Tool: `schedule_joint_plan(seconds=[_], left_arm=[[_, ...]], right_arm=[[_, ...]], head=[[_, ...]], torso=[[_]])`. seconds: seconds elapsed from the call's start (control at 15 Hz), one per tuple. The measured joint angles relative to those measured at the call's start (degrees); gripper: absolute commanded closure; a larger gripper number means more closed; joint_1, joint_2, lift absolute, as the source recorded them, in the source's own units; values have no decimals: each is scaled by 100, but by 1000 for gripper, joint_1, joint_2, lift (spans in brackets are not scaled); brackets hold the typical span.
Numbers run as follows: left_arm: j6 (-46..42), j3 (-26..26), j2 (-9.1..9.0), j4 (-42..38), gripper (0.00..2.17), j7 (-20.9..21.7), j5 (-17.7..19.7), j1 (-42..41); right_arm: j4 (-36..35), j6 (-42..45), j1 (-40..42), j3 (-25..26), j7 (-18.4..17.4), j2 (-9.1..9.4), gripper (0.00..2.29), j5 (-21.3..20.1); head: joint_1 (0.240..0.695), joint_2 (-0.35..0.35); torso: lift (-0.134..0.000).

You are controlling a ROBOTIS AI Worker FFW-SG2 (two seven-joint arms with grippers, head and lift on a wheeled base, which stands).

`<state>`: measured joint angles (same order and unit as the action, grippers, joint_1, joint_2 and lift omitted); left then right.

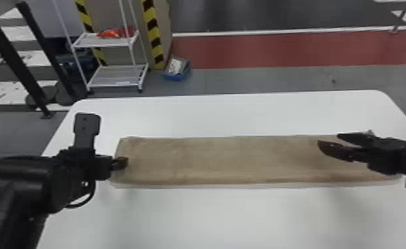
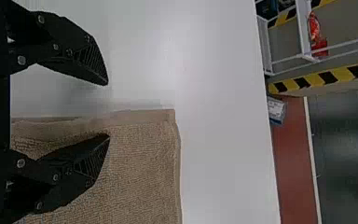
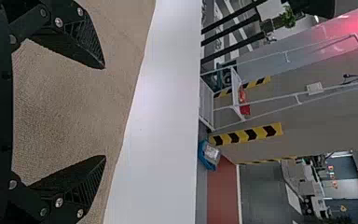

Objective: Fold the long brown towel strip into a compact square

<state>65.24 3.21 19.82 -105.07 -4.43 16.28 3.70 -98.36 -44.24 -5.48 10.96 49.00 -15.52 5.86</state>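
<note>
Towel point(image 1: 228, 160) looks light and floppy, best pinched at its 9 o'clock edge; left gripper point(image 2: 107, 110) there, right gripper point(image 3: 105, 112) near 3, its jaws wide.

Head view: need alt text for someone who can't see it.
A long brown towel strip lies spread across a white table. The robot's left tool is at the strip's left end; the right tool, open, is over its right part. A white rack stands beyond, to the left.
</note>
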Motion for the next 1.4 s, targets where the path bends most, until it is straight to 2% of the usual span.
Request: schedule_joint_plan(seconds=[0.27, 0.33, 0.6, 0.93, 1.0, 1.07, 1.13, 1.2, 1.27, 1.33, 1.4], left_arm=[[45, -31, -4, -29, 745, 32, 120, 2], [102, -40, -4, -32, 1069, 38, 138, 14], [284, -1, -12, -54, 1187, 38, 283, 28], [470, 297, -16, -282, 1187, 21, 931, 55], [612, 391, -30, -425, 1187, -47, 1160, 64], [774, 480, -46, -596, 1187, -152, 1470, 72], [890, 528, -60, -746, 1187, -276, 1796, 89], [973, 555, -86, -904, 1187, -425, 2225, 125], [1042, 561, -170, -1046, 1187, -523, 2644, 183], [1116, 557, -324, -1146, 1187, -576, 2947, 242], [1195, 547, -566, -1260, 1187, -609, 3211, 295]], right_arm=[[58, 43, -100, -340, -103, 66, 242, -124], [94, 86, -119, -417, -104, 107, 242, -194], [260, 347, -137, -706, -181, 204, 245, -435], [448, 743, -86, -1018, -214, 276, 255, -625], [494, 866, -85, -1107, -243, 285, 336, -662], [554, 1033, -84, -1194, -258, 295, 556, -697], [625, 1207, -84, -1253, -261, 313, 876, -719], [738, 1422, -91, -1303, -258, 349, 1544, -733], [885, 1615, -128, -1354, -257, 380, 2024, -737], [1009, 1774, -162, -1417, -260, 405, 2057, -744], [1127, 1944, -185, -1499, -265, 435, 2132, -779]], head=[[695, 121], [695, 125], [695, 145], [695, 158], [695, 159], [695, 158], [695, 155], [695, 139], [695, 122], [695, 122], [695, 84]], torso=[[-125], [-125], [-125], [-125], [-125], [-125], [-125], [-125], [-125], [-125], [-125]])
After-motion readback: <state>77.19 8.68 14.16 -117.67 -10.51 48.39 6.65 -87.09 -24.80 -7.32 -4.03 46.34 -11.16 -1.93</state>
